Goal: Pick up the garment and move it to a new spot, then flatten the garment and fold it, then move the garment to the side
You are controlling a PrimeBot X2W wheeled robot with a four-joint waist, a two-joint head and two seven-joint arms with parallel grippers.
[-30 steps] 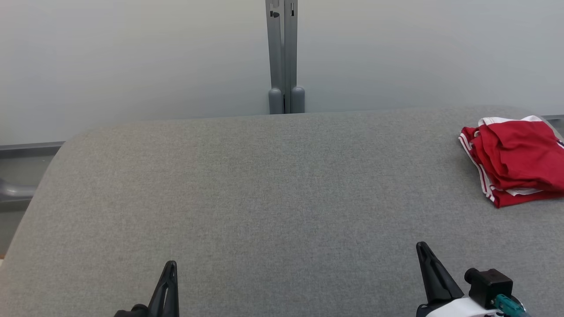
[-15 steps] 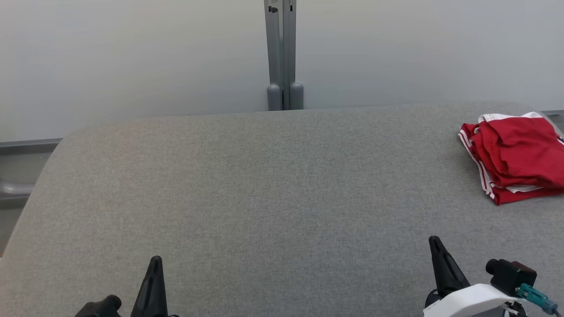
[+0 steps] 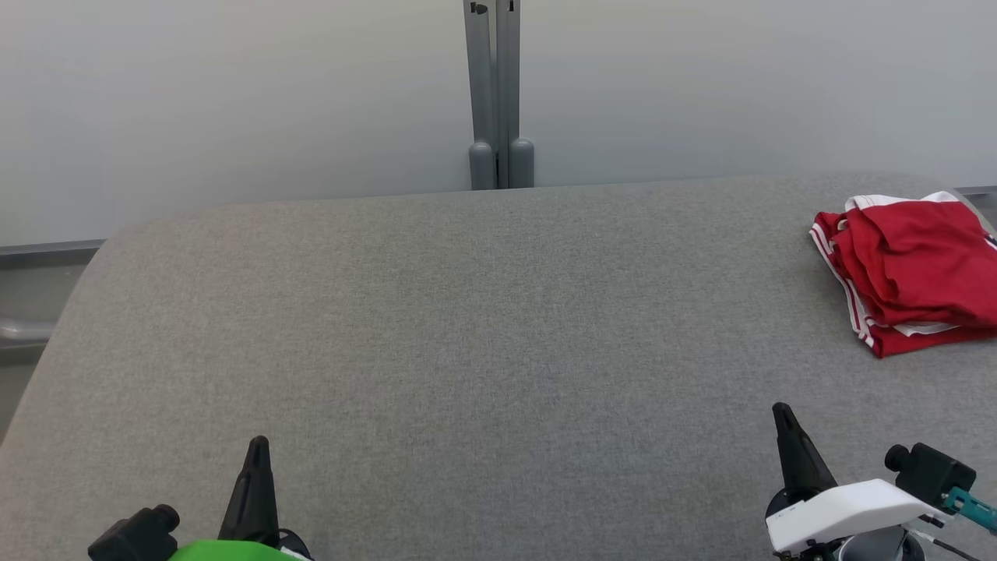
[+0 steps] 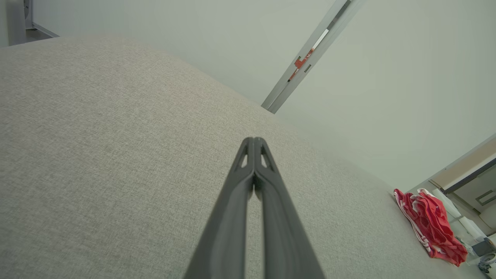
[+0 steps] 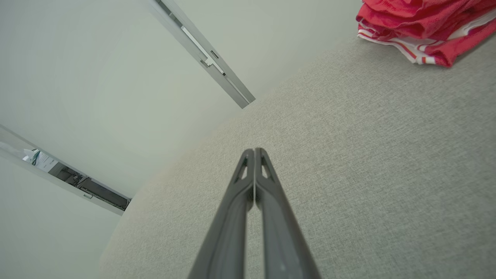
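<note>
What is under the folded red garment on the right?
The red garment rests on the gray fabric surface, near its far right corner. The same surface shows along its visible edges; anything beneath the folds is covered and cannot be seen.

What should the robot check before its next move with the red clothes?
1. Left pincer holds nothing: ok, shut and empty.
2. Right pincer holds nothing: ok, shut and empty.
3. Pincers open for grabbing: not ok, both are shut.
4. Red garment rests on the grey table: ok, at its right side, apart from both pincers.
5. Garment folded: ok, a layered bundle, a bit rumpled.
6. Whole garment in the head view: not ok, the picture's right edge cuts it off.
</note>
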